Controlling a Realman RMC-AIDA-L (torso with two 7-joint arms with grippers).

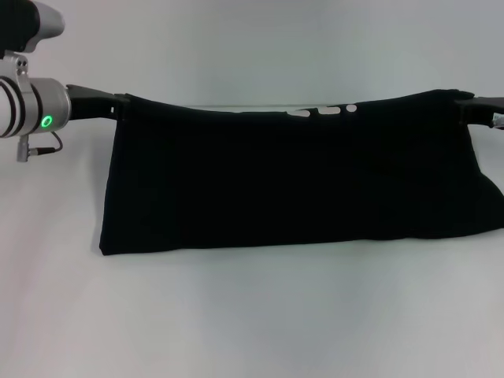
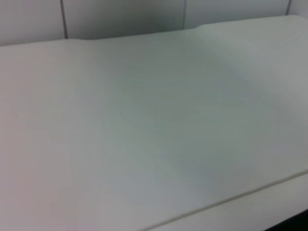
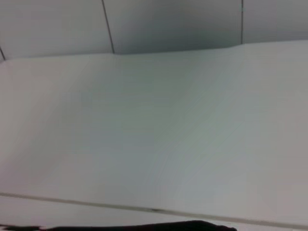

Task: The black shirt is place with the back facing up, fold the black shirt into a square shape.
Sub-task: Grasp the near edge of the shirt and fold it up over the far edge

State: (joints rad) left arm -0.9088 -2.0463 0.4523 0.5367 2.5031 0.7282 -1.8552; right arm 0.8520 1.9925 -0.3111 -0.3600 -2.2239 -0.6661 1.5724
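The black shirt (image 1: 299, 177) hangs stretched between the robot's two arms above a white table (image 1: 252, 323), its upper edge pulled into a shallow sagging line from one side of the head view to the other. The left gripper (image 1: 118, 106) meets the shirt's upper left corner, and the right gripper (image 1: 466, 106) meets the upper right corner; both appear clamped on the fabric, though the fingertips themselves are buried in black cloth. The cloth drapes down as a wide folded band, its lower edge lying on or just above the table, lower on the left than on the right. A few white marks of a print (image 1: 324, 111) peek over the top edge near the middle, on the far side of the cloth. A green ring light (image 1: 47, 121) glows on the silver wrist of the left arm. The left wrist view shows bare white table and a panelled wall beyond, with a bit of black fabric in the bottom right corner. The right wrist view shows the same, with a thin strip of black fabric (image 3: 144, 226) along the edge of the frame.
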